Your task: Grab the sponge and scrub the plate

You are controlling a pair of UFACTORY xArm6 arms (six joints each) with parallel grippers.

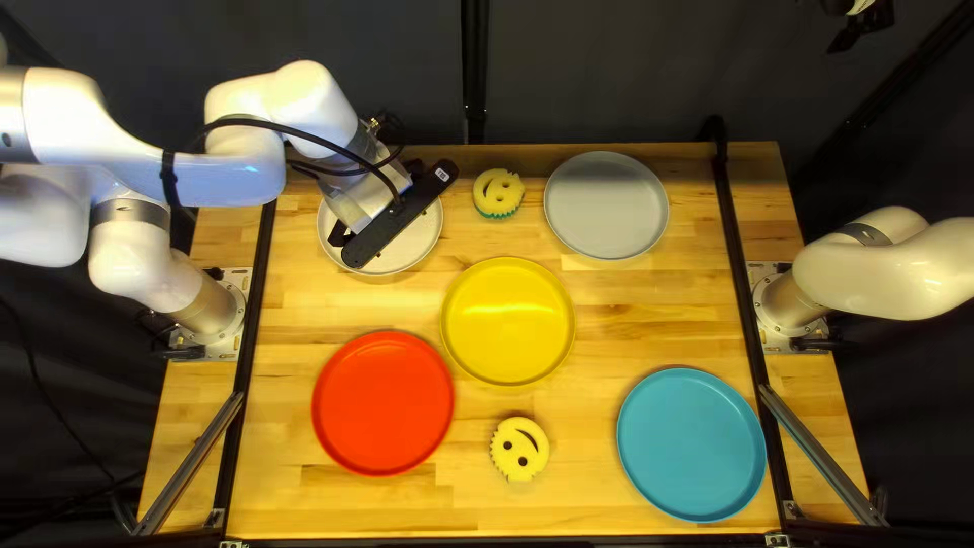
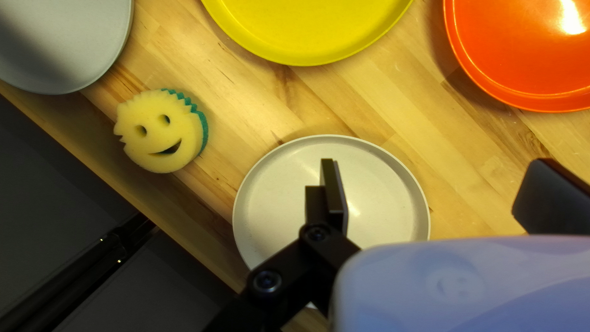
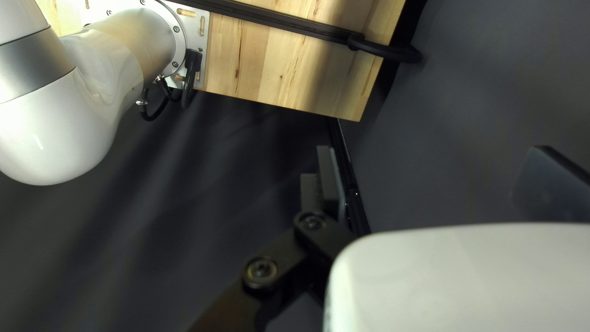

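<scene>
Sponge pickup is apparently being prepared: left jaws and right jaws are parted; the left jaws should be guided to the far sponge.

Plates: 5. One cream under the left claw; one yellow and one red, both on the bench's near-edge side of that claw; one grey, past the closer sponge as seen from the claw; one blue, the plate farthest from it. Five colors, one plate each.

Sponges: 2, both yellow smiley faces. First sponge near the left claw, on the side toward the right arm; second sponge well apart from it, toward the near edge.

Arms: 2, left arm and right. Bench: 1.
</scene>
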